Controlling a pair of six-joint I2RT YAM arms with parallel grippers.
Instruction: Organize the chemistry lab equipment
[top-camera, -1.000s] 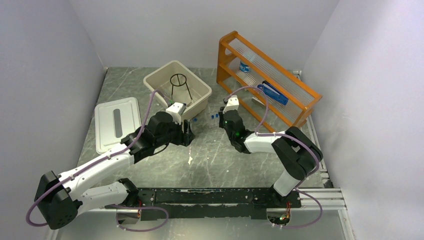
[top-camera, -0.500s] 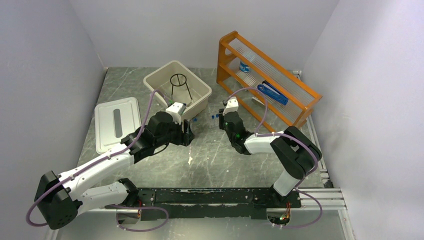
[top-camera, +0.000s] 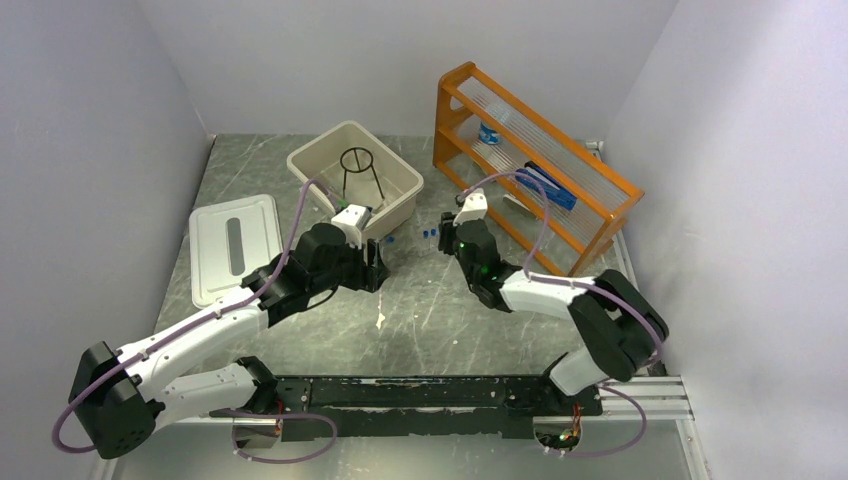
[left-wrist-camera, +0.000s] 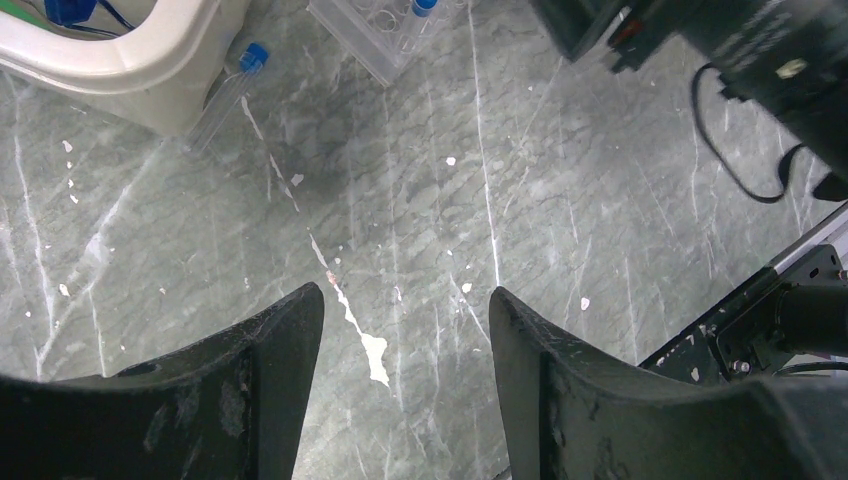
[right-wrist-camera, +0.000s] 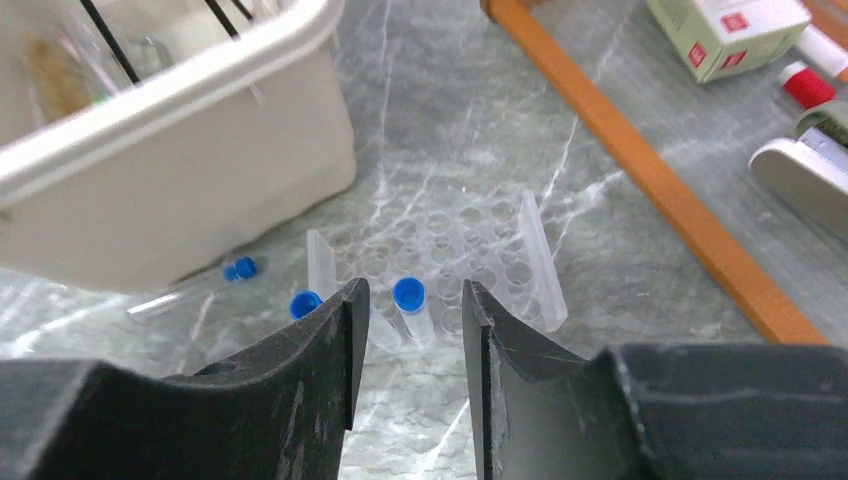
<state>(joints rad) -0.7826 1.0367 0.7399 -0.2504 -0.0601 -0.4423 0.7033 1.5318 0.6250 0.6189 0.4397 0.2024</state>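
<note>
Left gripper (left-wrist-camera: 405, 300) hangs wide open over bare desk (left-wrist-camera: 560, 200) with nothing between its fingers, and it has not shifted over the last second. The change is on the other side. The right gripper (right-wrist-camera: 412, 292), which a second ago was nearly closed at the clear tube rack (right-wrist-camera: 480, 250), has parted its jaws and risen a little. A blue-capped test tube (right-wrist-camera: 412, 312) stands upright in the rack just beyond the fingertips, free of both. I judge that this tube has just been released into its hole, so one more placement is done and the arm can go for the next piece. Counted from left to right, there is one white lid (top-camera: 233, 245) lying flat and one beige bin (top-camera: 400, 180) with one black wire ring stand (top-camera: 357, 165) inside. One loose tube (right-wrist-camera: 238, 268) lies on the desk against the bin's wall and looks like the next to fetch. Then comes the one rack with the upright tube and a second tube (right-wrist-camera: 305, 303) leaning at its near left corner. I cannot tell how that one is seated. That makes three tubes in all, and one orange shelf (right-wrist-camera: 640, 170) stands at the far right.
</note>
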